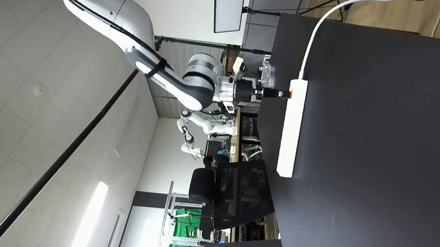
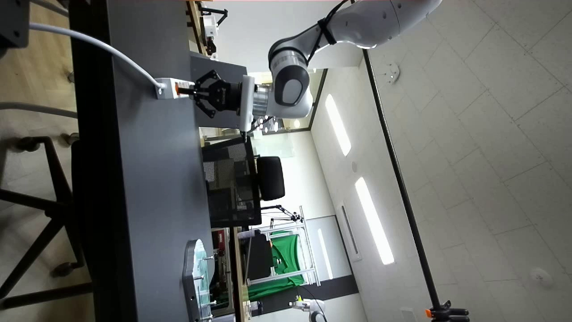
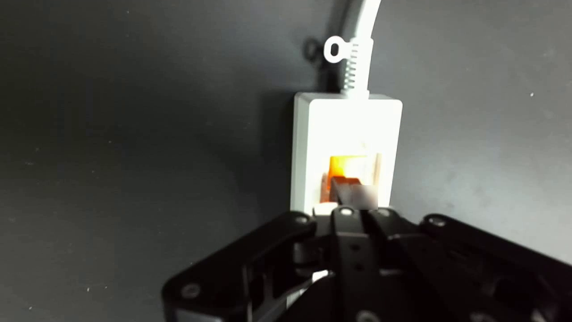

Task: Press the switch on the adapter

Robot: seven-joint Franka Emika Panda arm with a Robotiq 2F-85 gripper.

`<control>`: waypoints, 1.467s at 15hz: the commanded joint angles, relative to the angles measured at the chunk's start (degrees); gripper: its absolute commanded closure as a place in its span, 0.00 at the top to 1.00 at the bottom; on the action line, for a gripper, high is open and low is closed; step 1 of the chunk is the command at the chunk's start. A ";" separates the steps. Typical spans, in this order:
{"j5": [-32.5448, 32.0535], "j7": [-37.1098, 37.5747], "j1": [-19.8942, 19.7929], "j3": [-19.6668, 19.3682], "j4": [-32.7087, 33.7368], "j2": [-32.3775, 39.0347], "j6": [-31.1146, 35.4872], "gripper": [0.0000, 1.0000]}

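Wrist view, at the centre of the frame: the orange switch [image 3: 346,166] sits in the top face of the white adapter [image 3: 353,127], whose long axis runs from just above centre down beneath the gripper [image 3: 355,192]. The jaws are closed, the 2 fingers side by side and holding nothing, and their tips hide the lower part of the switch while its bright upper part shows just above them. The next move turns on this: the switch lies straight ahead of the tips, so I judge a short push along the fingers should do, with little shift across the adapter. Contact looks likely; how far the switch is down I cannot tell. The white cable [image 3: 366,24] leaves toward the top edge. In an exterior view the adapter lies on the dark tabletop [image 1: 378,151], lengthwise from upper to lower, the tips near its cable end.
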 commanded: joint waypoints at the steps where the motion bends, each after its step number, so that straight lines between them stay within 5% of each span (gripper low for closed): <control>1: -1.71 2.14 -0.22 0.34 -0.62 -0.07 1.60 0.00; 10: 0.41 0.82 -1.87 1.70 -2.55 0.82 7.31 0.00; 16: 10.20 -6.86 -8.63 8.34 -5.96 1.14 18.32 0.00; 22: 13.04 -11.10 -11.18 10.89 -5.79 2.71 20.59 0.00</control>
